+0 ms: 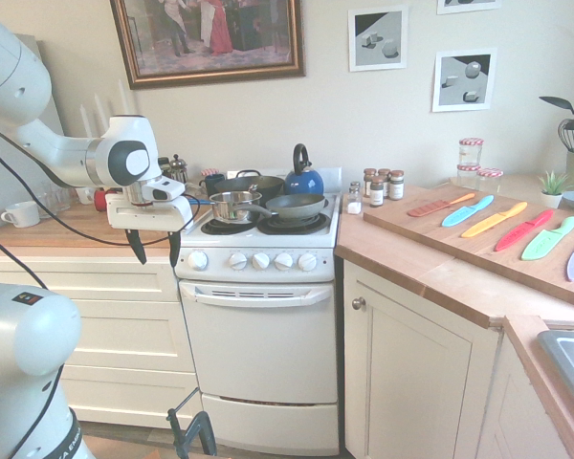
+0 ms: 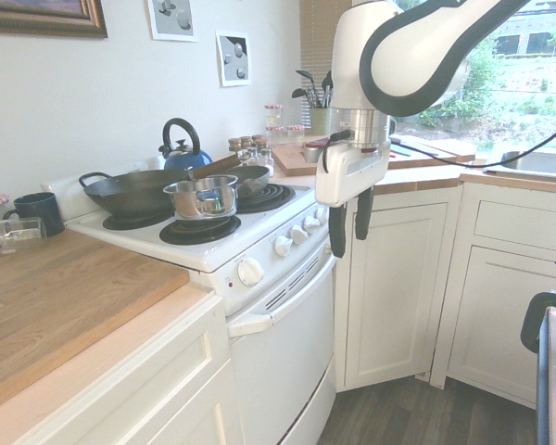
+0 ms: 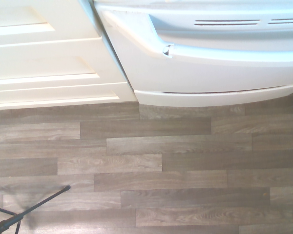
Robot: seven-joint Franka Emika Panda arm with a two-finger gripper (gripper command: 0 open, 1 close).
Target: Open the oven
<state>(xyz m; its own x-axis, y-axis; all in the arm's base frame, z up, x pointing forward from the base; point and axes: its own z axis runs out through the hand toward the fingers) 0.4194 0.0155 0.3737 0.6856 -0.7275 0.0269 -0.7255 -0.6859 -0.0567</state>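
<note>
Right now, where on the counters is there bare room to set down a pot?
Bare wood lies between the oven and the cutting board, and on the counter beside the stove. The burners are crowded with pans.

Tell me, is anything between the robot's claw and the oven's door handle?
Nothing: the open gripper hangs in free air beside the oven, apart from its handle, clearest in the second exterior view.

1. A home kitchen: a white oven [image 1: 259,325] with pans and a blue kettle [image 1: 303,178] on its burners.
2. Cream cabinets [image 1: 416,368] under a wooden counter [image 1: 430,273], spice jars [image 1: 383,185] and a sink [image 1: 572,356].
3. Framed pictures [image 1: 210,38] hang on the wall.
</note>
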